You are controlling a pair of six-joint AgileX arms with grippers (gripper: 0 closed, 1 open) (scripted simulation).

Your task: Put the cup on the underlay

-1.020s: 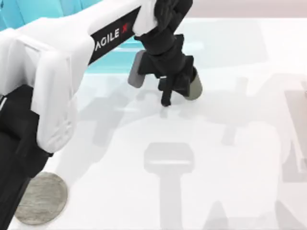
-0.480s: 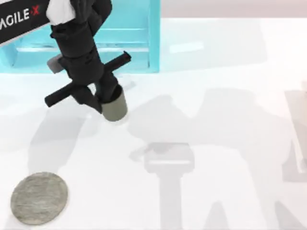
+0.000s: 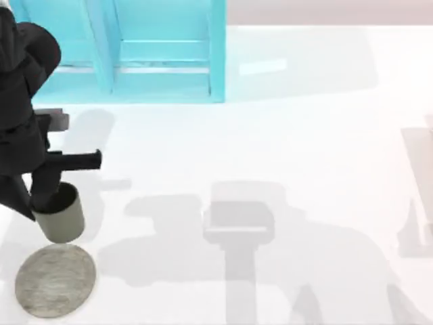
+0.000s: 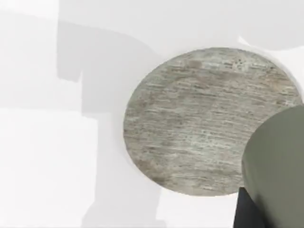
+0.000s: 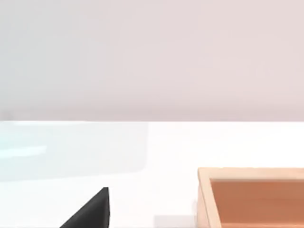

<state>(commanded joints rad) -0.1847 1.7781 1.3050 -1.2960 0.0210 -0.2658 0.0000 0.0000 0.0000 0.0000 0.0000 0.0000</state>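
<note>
The cup point(image 3: 62, 218), small and olive-grey, hangs at the table's left side with my left gripper point(image 3: 49, 200) shut on its rim. It sits just behind the underlay point(image 3: 55, 279), a flat round grey wood-grained disc near the front left corner, and its base overlaps the disc's far edge in the top view. The left wrist view looks down on the underlay point(image 4: 209, 118), with the cup point(image 4: 280, 171) off to one side of the disc's centre. A dark part of my right gripper point(image 5: 90, 213) shows in the right wrist view.
A turquoise open rack point(image 3: 162, 61) stands along the back left of the white table point(image 3: 284, 135). A shallow wooden box point(image 5: 251, 199) lies on the table in front of my right arm.
My left arm has swung from the middle back of the table to the front left, carrying the cup. The cup now hangs by the underlay's far edge.
</note>
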